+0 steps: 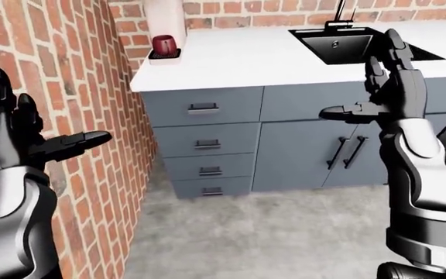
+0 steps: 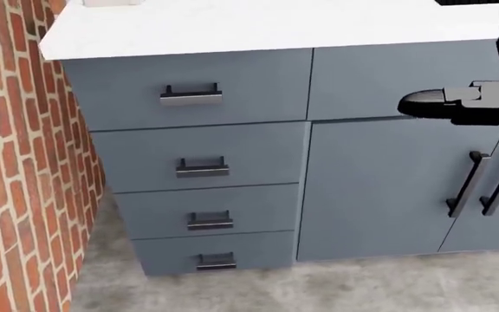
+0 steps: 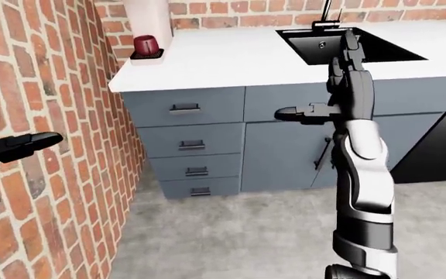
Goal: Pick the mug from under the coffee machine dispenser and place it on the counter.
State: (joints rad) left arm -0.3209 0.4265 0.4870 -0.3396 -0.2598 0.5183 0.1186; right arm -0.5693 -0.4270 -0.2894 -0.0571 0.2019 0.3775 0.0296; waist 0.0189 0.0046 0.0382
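Note:
A dark red mug (image 1: 163,45) stands on the black drip tray under the white coffee machine (image 1: 165,20), at the top left corner of the white counter (image 1: 246,58) beside the brick wall. My left hand (image 1: 21,131) is raised low at the left of the left-eye view, fingers spread and empty, far from the mug. My right hand (image 1: 389,81) is held upright to the right of the drawers, open and empty, its thumb pointing left. In the head view only the right hand's thumb (image 2: 440,104) shows at the right edge.
A brick wall (image 1: 68,87) runs close along my left. Grey drawers (image 2: 198,162) and cabinet doors (image 2: 380,188) sit under the counter. A black sink (image 1: 354,43) with a faucet is set in the counter at the right. The floor is grey concrete.

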